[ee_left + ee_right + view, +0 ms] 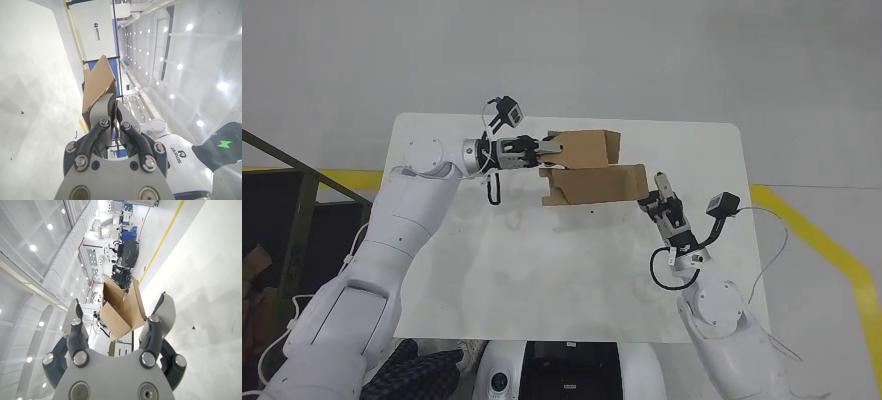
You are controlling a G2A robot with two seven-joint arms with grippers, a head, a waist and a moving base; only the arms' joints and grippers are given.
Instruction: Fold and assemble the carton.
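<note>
A brown cardboard carton [592,168], partly folded, is held up over the far middle of the white table [542,290]. My left gripper [560,150] is shut on the carton's left edge; in the left wrist view the cardboard [98,85] is pinched between the pads [113,111]. My right gripper [655,192] stands open just off the carton's right end. In the right wrist view the carton's open flaps [121,311] show ahead between the spread fingers [75,311], with no contact visible.
A dark metal-framed bin [277,220] with cardboard stands on the floor left of the table. Yellow floor tape [832,250] runs past the right side. Small dark specks [22,112] lie on the tabletop.
</note>
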